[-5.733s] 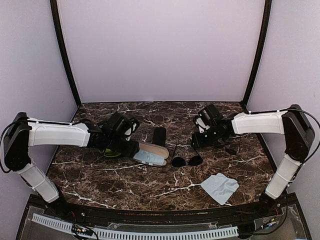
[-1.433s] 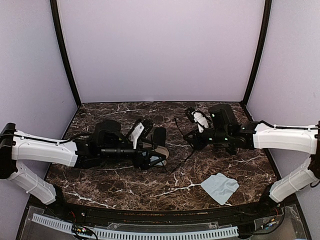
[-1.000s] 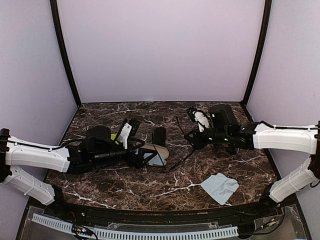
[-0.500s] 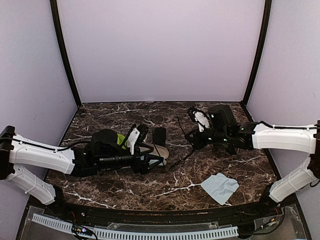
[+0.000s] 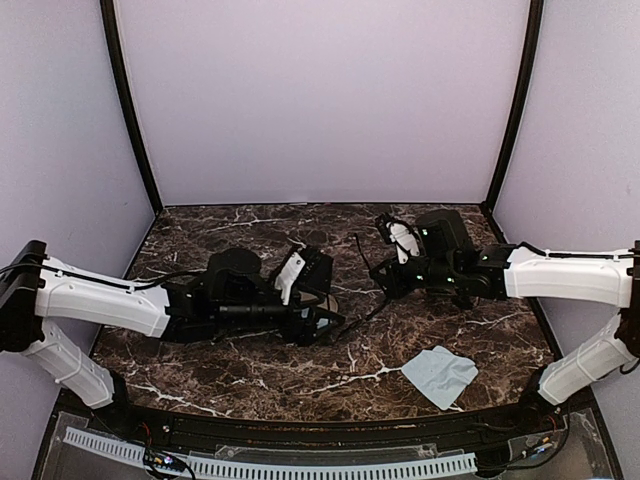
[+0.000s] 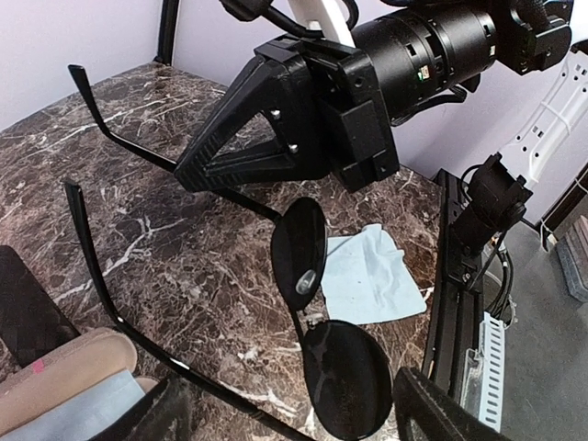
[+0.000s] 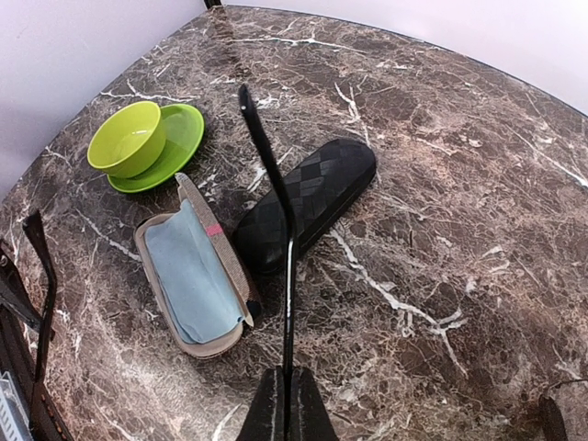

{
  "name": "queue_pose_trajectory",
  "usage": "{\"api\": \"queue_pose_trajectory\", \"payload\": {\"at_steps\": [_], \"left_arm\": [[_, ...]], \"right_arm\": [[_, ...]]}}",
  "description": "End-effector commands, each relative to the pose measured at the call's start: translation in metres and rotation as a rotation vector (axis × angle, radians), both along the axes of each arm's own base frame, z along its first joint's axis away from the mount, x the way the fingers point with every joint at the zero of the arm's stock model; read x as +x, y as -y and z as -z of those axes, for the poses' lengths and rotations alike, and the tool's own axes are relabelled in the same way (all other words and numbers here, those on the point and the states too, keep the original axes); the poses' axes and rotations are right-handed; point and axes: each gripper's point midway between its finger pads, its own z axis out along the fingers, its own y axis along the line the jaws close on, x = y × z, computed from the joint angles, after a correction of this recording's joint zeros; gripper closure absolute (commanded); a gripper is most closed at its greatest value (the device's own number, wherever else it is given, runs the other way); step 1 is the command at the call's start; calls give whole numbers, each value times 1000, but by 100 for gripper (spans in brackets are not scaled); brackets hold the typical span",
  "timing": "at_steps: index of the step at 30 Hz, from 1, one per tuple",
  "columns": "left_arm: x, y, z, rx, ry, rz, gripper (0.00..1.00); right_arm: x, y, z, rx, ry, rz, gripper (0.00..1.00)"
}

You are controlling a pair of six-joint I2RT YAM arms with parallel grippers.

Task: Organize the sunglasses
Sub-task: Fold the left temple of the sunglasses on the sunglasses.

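Observation:
The sunglasses [image 6: 347,377], round dark lenses on a thin black frame, hang above the marble table. My right gripper [image 7: 285,404] is shut on one temple arm [image 7: 288,239], which rises straight from its fingertips. In the top view the right gripper [image 5: 385,284] sits right of centre, with the sunglasses [image 5: 360,314] slanting down toward my left gripper [image 5: 325,322]. Seen from the left wrist, the left gripper [image 6: 296,418] is open, its fingers on either side of the lower lens without touching it. The right gripper [image 6: 188,175] shows there too, pinching the temple arm.
An open brown case [image 7: 197,276] holding a light blue cloth lies beside a closed black case [image 7: 308,202]. A green bowl on a green saucer [image 7: 138,142] stands at the far left. Another blue cloth [image 5: 440,375] lies at the front right of the table.
My left arm has swung right and forward, over the open case, bringing its open jaws up to the hanging lenses. The right gripper has risen with the temple arm.

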Motion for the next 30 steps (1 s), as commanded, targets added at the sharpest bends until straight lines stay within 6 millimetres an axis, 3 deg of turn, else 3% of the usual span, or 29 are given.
{"api": "queue_pose_trajectory", "payload": {"at_steps": [1, 15, 30], "left_arm": [[-8, 10, 0, 40, -1, 68, 21], [-36, 40, 18, 142, -68, 309, 16], [-26, 29, 28, 214, -2, 228, 24]], "right_arm": [[2, -6, -12, 34, 19, 1, 100], [3, -5, -10, 28, 10, 14, 100], [3, -3, -8, 33, 1, 17, 100]]}}
